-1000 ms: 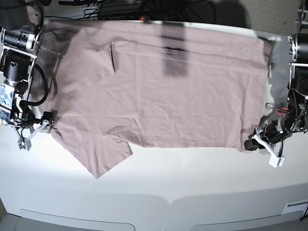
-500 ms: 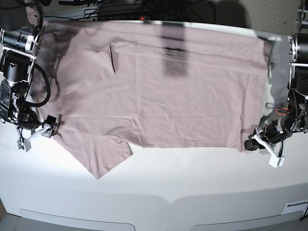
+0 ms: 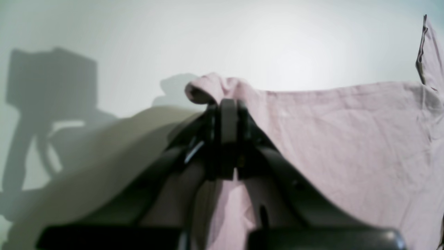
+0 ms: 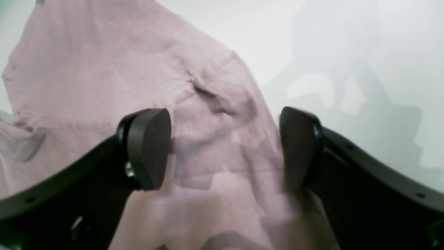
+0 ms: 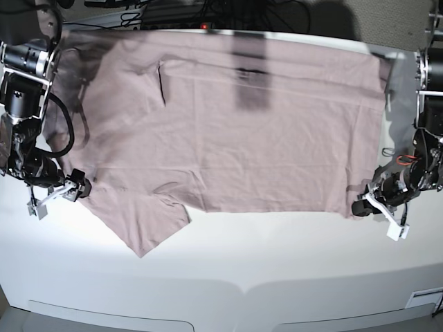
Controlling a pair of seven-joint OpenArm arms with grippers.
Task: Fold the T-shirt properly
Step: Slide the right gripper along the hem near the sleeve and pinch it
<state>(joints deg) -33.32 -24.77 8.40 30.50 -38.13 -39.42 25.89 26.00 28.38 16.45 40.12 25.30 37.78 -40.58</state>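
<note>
The dusty pink T-shirt [image 5: 263, 131] lies spread flat on the white table [image 5: 277, 270], neck to the left and one sleeve pointing at the front edge. My left gripper [image 5: 361, 206] is at the shirt's front right corner. In the left wrist view this gripper [image 3: 223, 104] is shut on a small raised fold of the T-shirt [image 3: 347, 139]. My right gripper [image 5: 73, 190] is at the left edge by the sleeve. In the right wrist view it [image 4: 223, 149] stands open, with the T-shirt [image 4: 121, 69] fabric lying between and under its pads [image 4: 149, 146].
Dark cables and equipment [image 5: 173, 10] run along the table's back edge. The arm bases stand at the left side [image 5: 21, 83] and right side [image 5: 429, 90]. A dark shadow [image 5: 250, 76] falls across the upper middle of the shirt.
My right gripper has moved right toward the shirt, from beside the left edge to over the sleeve fabric, still open. The left gripper and the shirt have not moved.
</note>
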